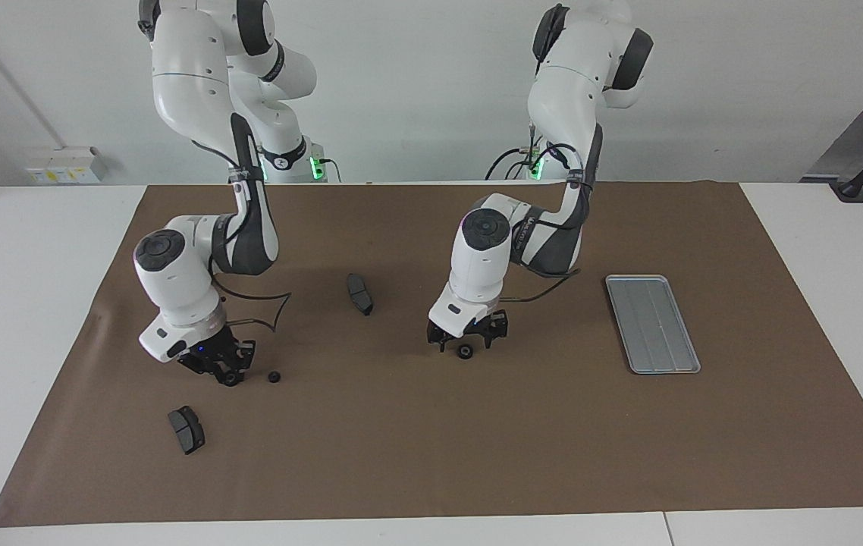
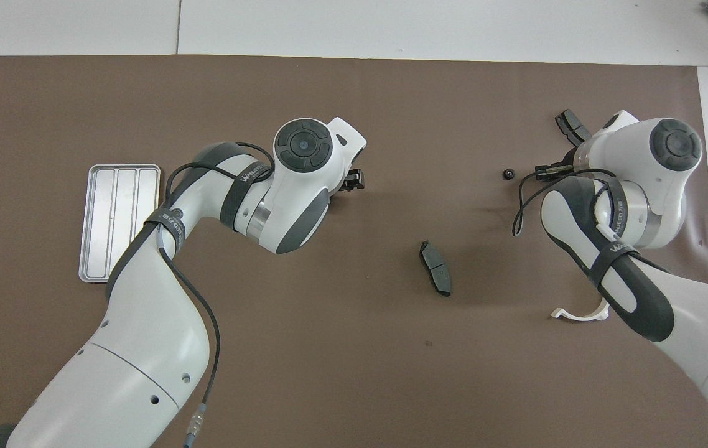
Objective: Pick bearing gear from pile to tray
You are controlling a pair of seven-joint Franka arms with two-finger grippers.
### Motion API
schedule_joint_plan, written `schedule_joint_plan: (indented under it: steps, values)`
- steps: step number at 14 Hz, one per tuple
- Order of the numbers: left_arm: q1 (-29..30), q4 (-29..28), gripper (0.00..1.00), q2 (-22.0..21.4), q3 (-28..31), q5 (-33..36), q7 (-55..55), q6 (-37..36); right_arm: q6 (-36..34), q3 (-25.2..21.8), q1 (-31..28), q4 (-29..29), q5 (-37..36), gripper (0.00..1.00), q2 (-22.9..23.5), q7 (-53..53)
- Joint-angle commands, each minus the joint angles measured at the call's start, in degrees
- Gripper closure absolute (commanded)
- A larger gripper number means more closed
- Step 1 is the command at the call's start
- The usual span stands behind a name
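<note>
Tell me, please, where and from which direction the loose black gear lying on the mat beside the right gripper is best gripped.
Grip the loose gear across its round outer edge, coming straight down from above. It looks small and round and lies low on the brown mat, so a sideways approach would likely scrape the mat. Nothing crowds it; the right gripper sits just beside it, the likelier one to take it.

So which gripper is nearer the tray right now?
Left. The left gripper is low over the mat beside the tray; the right gripper is toward the right arm's end of the table.
</note>
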Motion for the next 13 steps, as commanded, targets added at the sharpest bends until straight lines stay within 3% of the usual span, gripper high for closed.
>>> schedule_joint_plan:
  steps: [1, 4, 10, 13]
  values:
    - [-0.28, -0.4, 0.0, 0.93, 0.47, 1.84, -0.35, 1.97, -0.38, 0.43, -0.44, -0.18, 0.93, 1.0, -1.04, -0.27]
    - [-0.28, -0.4, 0.0, 1.11, 0.47, 3.33, -0.26, 1.36, -1.7, 0.43, -0.17, -0.26, 0.93, 1.0, -1.92, 0.52]
    - [-0.46, -0.23, 0.0, 1.11, 0.29, 3.16, -0.17, 0.13, -12.68, 0.87, 0.88, -0.27, 0.93, 1.0, -7.54, 4.55]
    - [-0.72, -0.32, 0.0, 0.93, 0.29, 3.16, -0.08, -1.1, -13.04, 0.87, 1.23, -0.44, 0.93, 1.0, -7.81, 4.65]
